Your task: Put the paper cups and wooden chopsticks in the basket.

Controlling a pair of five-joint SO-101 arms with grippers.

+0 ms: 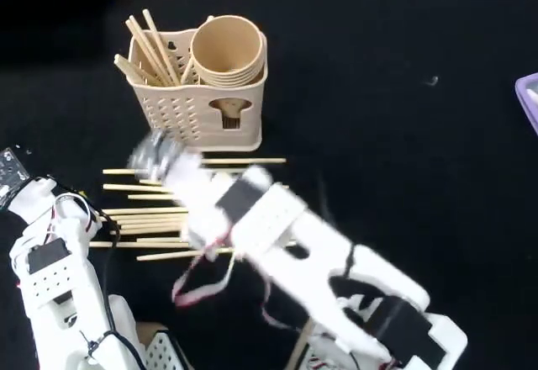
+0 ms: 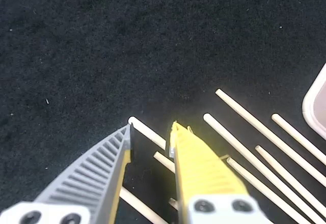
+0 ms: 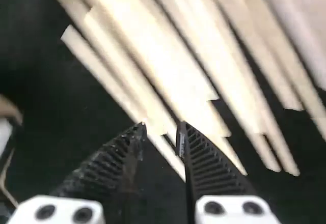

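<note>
Left tool [image 2: 152, 124]: grey and yellow jaws a narrow gap apart, holding nothing, low over the left ends of the loose chopsticks [image 1: 176, 214]; one tip sits in the gap. These lie in rough parallel rows on the black desk [image 1: 403, 134], just in front of the basket [image 1: 197, 113]. Basket upright: standing chopsticks [image 1: 150, 46] lean in its left half, stacked paper cups [image 1: 227, 50] in its right. Right tool [image 3: 160, 128]: slightly parted over the loose rows, one stick running through the gap, nothing visibly clamped.

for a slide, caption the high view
Two arms above loose chopsticks on black table; basket holds paper cups and more chopsticks.
</note>
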